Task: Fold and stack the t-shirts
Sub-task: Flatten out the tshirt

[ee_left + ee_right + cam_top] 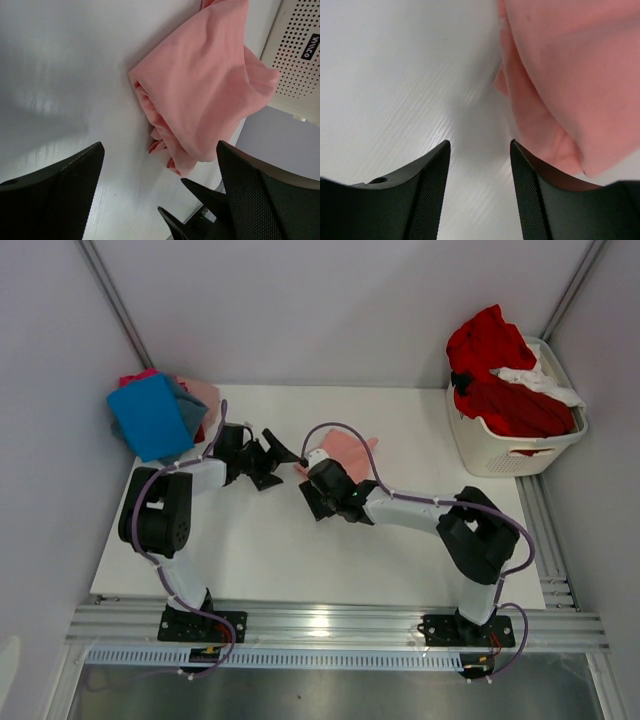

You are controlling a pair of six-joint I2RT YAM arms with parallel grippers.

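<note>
A salmon-pink t-shirt (350, 449) lies folded in a small bundle on the white table, just behind the two grippers. In the left wrist view the t-shirt (200, 85) lies ahead of my left gripper (160, 145), which is open wide over bare table. My right gripper (480, 145) is open with only table between its fingers, and the t-shirt (560, 75) lies just outside its right finger (530, 195). From above, the left gripper (275, 455) and right gripper (312, 472) point at each other, close together.
A pile of folded t-shirts with a bright blue one (150, 418) on top sits at the table's back left corner. A white laundry basket (520, 455) at the back right holds red t-shirts (495, 370) and a white one (540, 380). Its perforated wall (300, 55) shows behind the pink t-shirt.
</note>
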